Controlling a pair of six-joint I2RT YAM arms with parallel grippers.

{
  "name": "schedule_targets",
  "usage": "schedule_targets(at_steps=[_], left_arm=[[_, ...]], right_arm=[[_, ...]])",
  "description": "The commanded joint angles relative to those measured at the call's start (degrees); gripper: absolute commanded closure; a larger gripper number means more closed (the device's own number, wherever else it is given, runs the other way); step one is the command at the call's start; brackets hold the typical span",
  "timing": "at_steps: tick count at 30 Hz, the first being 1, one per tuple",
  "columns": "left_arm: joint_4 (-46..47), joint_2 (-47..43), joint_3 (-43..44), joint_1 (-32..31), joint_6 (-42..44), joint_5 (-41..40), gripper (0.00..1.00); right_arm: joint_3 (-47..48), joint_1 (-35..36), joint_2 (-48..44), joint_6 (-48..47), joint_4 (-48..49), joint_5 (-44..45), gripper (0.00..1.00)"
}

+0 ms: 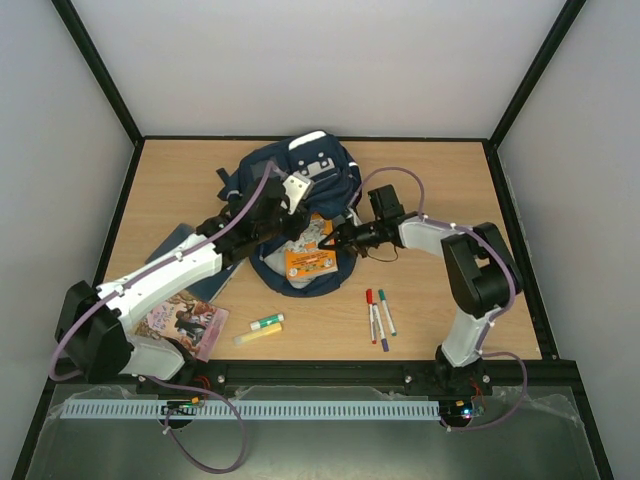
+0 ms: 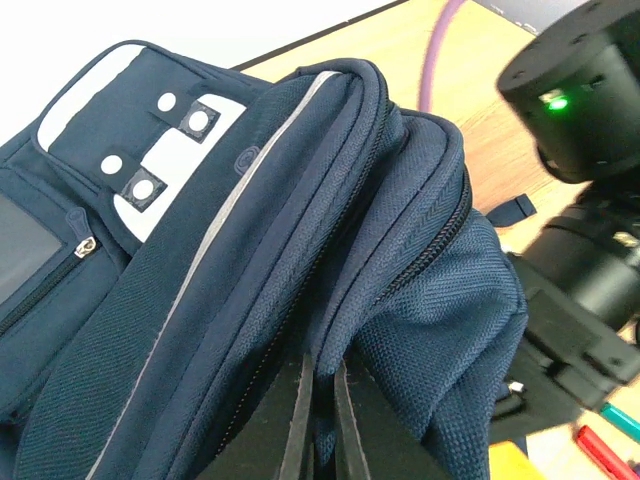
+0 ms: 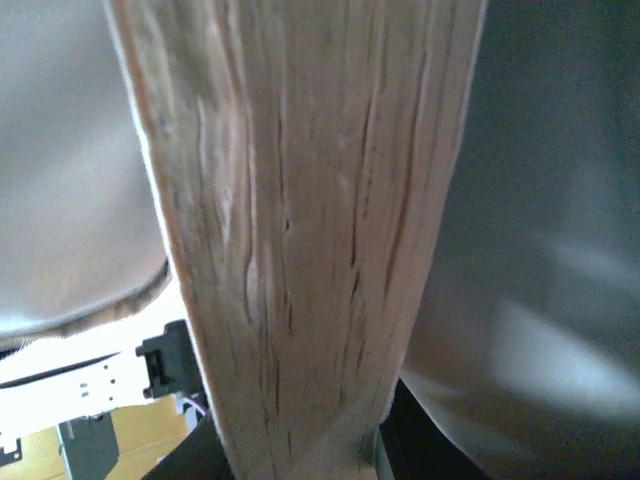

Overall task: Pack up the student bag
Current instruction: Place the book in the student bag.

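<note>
The navy student bag (image 1: 300,175) lies at the back centre of the table with its mouth towards me. My left gripper (image 1: 283,205) is shut on a fold of the bag's zip edge (image 2: 340,300) and holds it up; its fingertips (image 2: 298,400) pinch the blue cloth. An orange book (image 1: 310,258) lies in the bag's mouth. My right gripper (image 1: 338,238) reaches in from the right at the book's edge. It is shut on the orange book, whose page edges fill the right wrist view and hide the fingertips.
Three markers (image 1: 378,315) lie at the front right. A green highlighter (image 1: 266,322) and a yellow one (image 1: 257,338) lie front centre. An illustrated book (image 1: 185,325) and a blue folder (image 1: 172,245) lie under the left arm. Black posts frame the table.
</note>
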Motion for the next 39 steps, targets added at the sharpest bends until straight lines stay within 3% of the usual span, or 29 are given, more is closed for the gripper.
schedule_targets(at_steps=[1,7,11,14,19,22,25,31,34,37,39], left_arm=[[7.01,-4.46,0.65,-0.99,-0.53,1.27,0.96],[6.76,-4.63,0.76,-1.64,-0.12,1.22,0.96],[6.58,-4.73,0.74,-1.73,0.09,0.67,0.96],[6.47,-4.77,0.74,-1.75,0.10,0.11,0.96],[6.10,-5.10,0.86,-2.00,-0.16,0.37,0.96],[5.95,-5.07,0.86,-2.16,0.19,0.52,0.96],[5.52,-4.71,1.02,-2.12,0.28,0.22,0.96],[4.79,-4.17,1.25,-2.13,0.45,-0.25,0.97],[4.09,-4.03,1.68,-2.16,0.47,-0.18,0.97],[3.81,-4.40,1.81,-2.19,0.94,-0.88,0.98],[3.76,-4.71,1.79,-2.18,1.13,-1.30,0.98]], right_arm=[[4.23,0.81,4.37,3.67,9.70,0.07,0.99],[7.16,0.90,9.04,5.07,12.90,3.75,0.99],[9.14,0.90,10.76,1.22,7.88,7.81,0.97],[8.82,0.90,9.32,-2.91,3.73,10.86,0.89],[6.22,0.90,3.52,-9.61,-4.71,18.49,0.60],[4.93,0.90,0.15,-14.67,-10.33,20.46,0.49],[1.89,0.90,-4.11,-18.42,-13.92,21.53,0.46],[-3.40,0.90,-14.84,-26.03,-18.96,23.44,0.47],[-5.68,1.97,-20.28,-31.24,-20.37,23.22,0.56],[-6.81,6.02,-24.41,-39.92,-22.57,29.03,0.69],[-7.60,9.41,-25.94,-45.01,-22.21,35.63,0.69]])
